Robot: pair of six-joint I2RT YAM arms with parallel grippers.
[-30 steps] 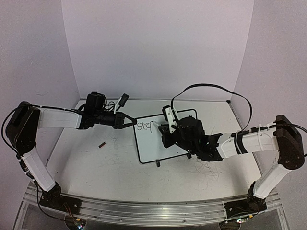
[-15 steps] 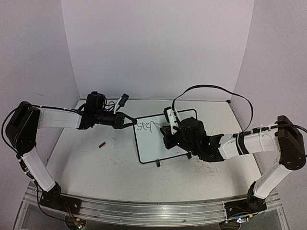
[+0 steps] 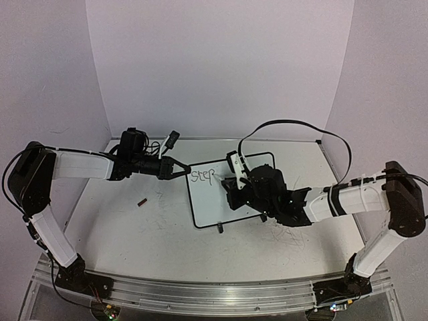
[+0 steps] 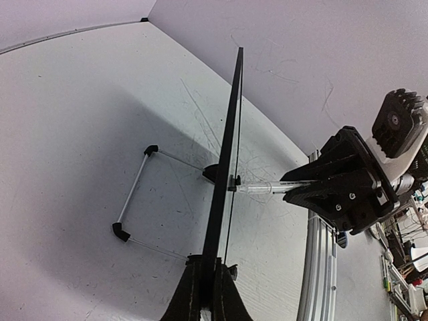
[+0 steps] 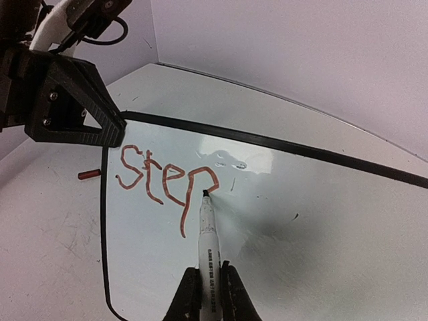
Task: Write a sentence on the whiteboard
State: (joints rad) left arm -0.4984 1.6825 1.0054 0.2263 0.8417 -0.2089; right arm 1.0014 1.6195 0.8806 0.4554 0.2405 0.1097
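Two grippers are closed: the left gripper pinches an edge of the whiteboard, the right gripper clamps a marker, its tip touching the board beside "Step".

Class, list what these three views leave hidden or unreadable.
- Top view: the right claw covers the marker and part of the whiteboard.
- Left wrist view: whiteboard edge-on, hiding the sentence.
- Right wrist view: frame crops the whiteboard's right side.
- Top view: red object too small to identify.
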